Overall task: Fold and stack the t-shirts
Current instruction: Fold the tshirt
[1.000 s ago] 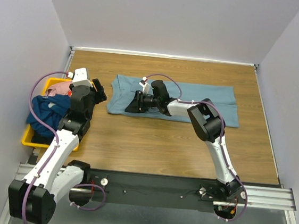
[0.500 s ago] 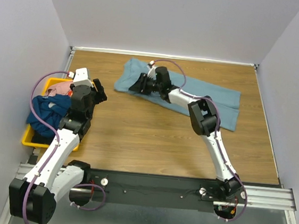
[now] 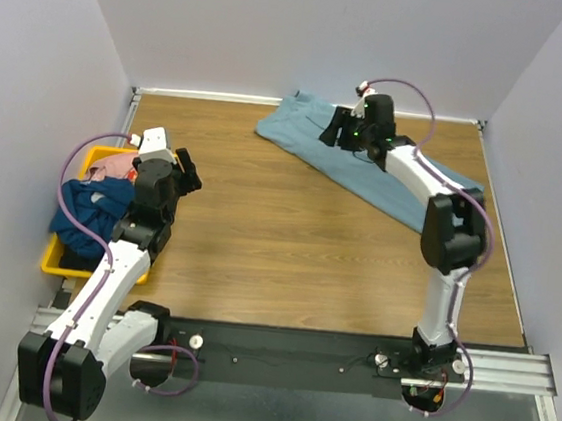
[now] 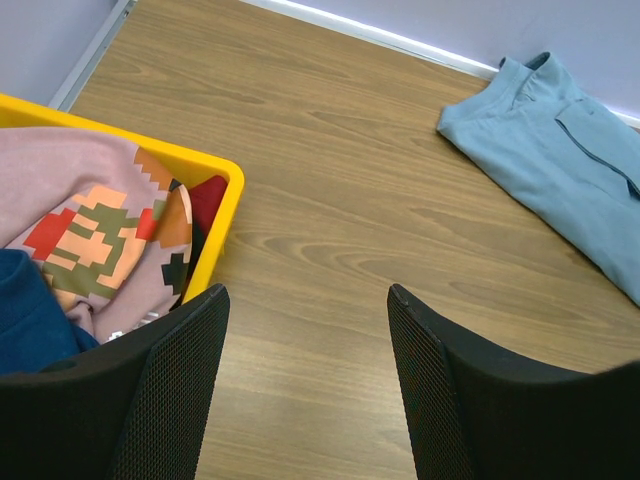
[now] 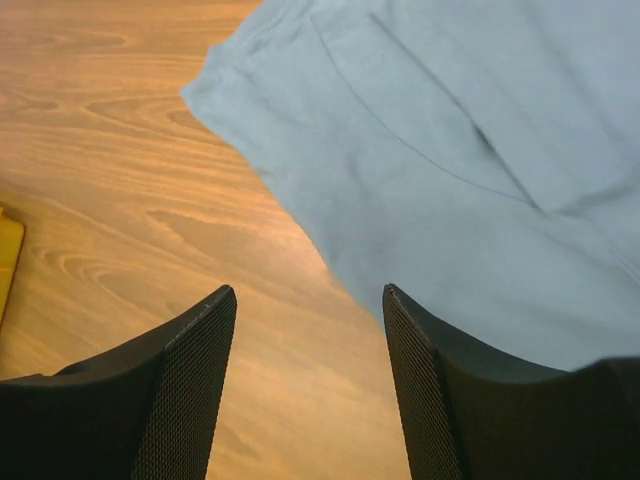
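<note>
Item one, blue-grey t-shirt (image 3: 375, 180): you find it spread diagonally across the far right of the table (image 3: 286, 261), one end near the back wall. Item two, navy t-shirt (image 3: 90, 213): bunched in the yellow bin (image 3: 51, 259) at the left edge. Item three, pink patterned t-shirt (image 4: 90, 230): same bin, beside the navy one. Right gripper (image 3: 335, 134): you see it over the blue-grey shirt's far end, fingers parted, nothing between them. Left gripper (image 4: 305, 380): by the bin, likewise spread and empty.
</note>
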